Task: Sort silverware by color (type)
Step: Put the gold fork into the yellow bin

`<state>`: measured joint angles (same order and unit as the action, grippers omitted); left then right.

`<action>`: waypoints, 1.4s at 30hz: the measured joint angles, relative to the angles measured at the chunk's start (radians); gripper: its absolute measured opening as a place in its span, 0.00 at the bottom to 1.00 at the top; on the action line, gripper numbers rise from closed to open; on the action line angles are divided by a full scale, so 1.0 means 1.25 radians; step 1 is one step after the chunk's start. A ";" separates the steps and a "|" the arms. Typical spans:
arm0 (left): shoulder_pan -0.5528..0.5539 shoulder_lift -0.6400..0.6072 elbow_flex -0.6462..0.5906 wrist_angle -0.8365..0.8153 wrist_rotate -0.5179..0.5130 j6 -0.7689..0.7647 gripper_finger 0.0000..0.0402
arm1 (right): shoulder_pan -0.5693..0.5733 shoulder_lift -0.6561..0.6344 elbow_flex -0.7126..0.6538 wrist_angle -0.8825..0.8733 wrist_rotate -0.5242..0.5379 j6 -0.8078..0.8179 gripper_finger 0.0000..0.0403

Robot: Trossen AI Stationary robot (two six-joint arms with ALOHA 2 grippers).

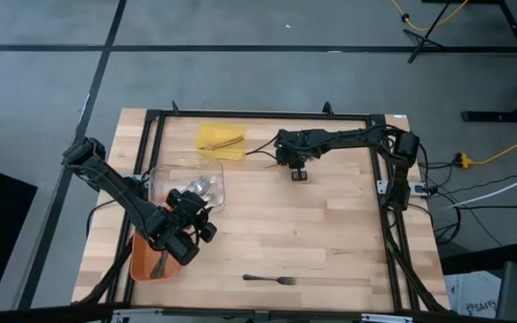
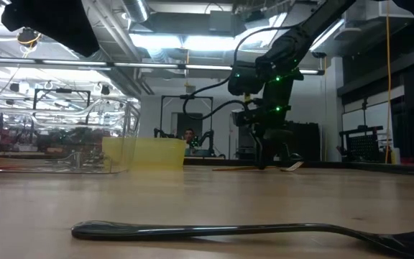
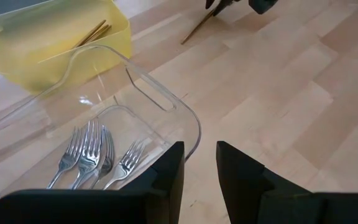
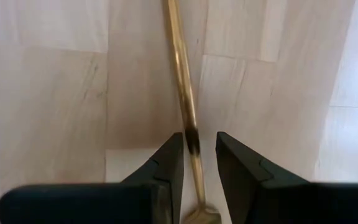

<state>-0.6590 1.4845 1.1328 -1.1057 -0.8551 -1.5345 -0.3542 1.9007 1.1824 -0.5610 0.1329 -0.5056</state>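
The right hand [image 1: 298,170] hovers low over the desk [image 1: 330,233] near the yellow tray [image 1: 220,141], its fingers narrowly parted around a tan utensil [image 4: 185,106]; whether they pinch it is hard to tell, and the utensil's end is cut off in the wrist view. The left hand [image 1: 189,235] sits between the clear tray [image 3: 166,106] and the orange tray [image 1: 146,266], fingers narrowly apart, holding nothing. The clear tray holds silver forks [image 3: 95,155]; the yellow tray holds tan pieces [image 3: 93,32]; the orange tray holds a dark fork [image 1: 160,262], partly hidden by the arm. Another dark fork [image 1: 269,280] lies alone on the pale wooden desk near its front edge. Beyond lies a lit workshop.
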 joint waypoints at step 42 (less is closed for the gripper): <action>0.000 0.000 0.001 0.021 0.000 0.000 0.22 | 0.001 0.034 0.001 0.037 -0.002 0.135 0.01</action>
<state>-0.6590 1.4845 1.1336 -1.0794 -0.8555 -1.5349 -0.3531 1.9430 1.1835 -0.5153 0.1307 -0.3366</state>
